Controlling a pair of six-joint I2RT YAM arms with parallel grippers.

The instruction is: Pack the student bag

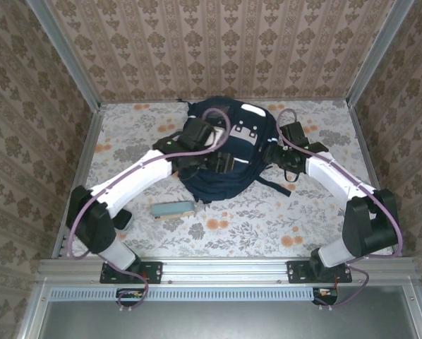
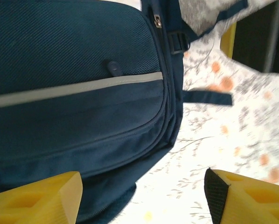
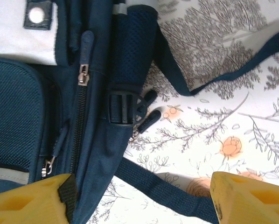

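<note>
Student bag (image 1: 232, 185) on table (image 1: 317, 226), both pairs of jaws agape over its side edges

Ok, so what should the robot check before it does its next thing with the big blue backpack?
1. Left gripper open: ok, its yellow fingers stand wide apart at the student bag's edge.
2. Right gripper open: ok, holding nothing.
3. Bag lying flat on the table: ok.
4. Zip open for packing: not ok, it looks closed in the right wrist view.
5. Something left to pack: ok, a flat teal item lies on the table, apart from the bag.
6. Loose strap out of the way: not ok, it runs right under the right gripper.
</note>
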